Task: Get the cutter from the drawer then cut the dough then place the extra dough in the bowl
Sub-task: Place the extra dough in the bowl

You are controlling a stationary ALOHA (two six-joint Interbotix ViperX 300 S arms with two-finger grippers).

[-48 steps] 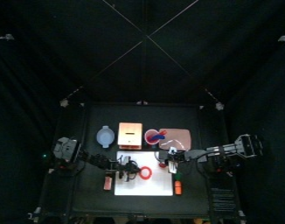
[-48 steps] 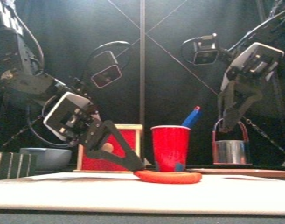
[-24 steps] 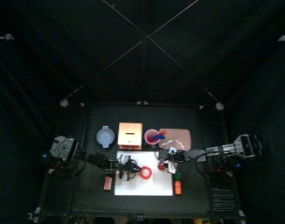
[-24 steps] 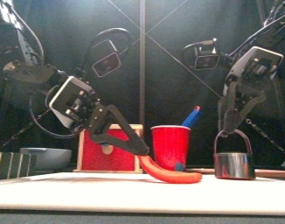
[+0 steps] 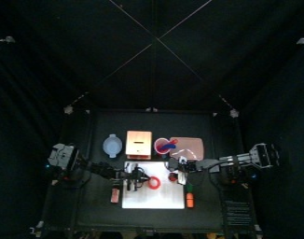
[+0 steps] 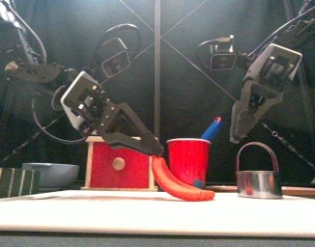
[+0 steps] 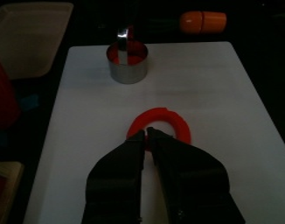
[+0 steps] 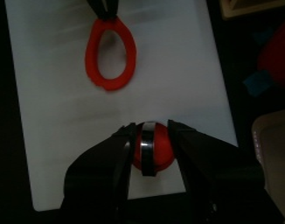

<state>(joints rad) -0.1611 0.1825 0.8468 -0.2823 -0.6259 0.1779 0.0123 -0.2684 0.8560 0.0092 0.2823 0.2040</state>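
Left gripper pinches one end of the limp red dough ring.

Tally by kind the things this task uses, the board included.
dough ring: 1
metal cutter: 1
blue-grey bowl: 1
wooden box: 1
white board: 1
Total: 5

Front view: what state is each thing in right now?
Red dough ring: one end lifted off the white cutting board, pinched by the left gripper.
Round metal cutter with wire handle: upright on board, ungripped.
Right gripper: open above cutter.
Red cup: upright, blue toy knife inside.
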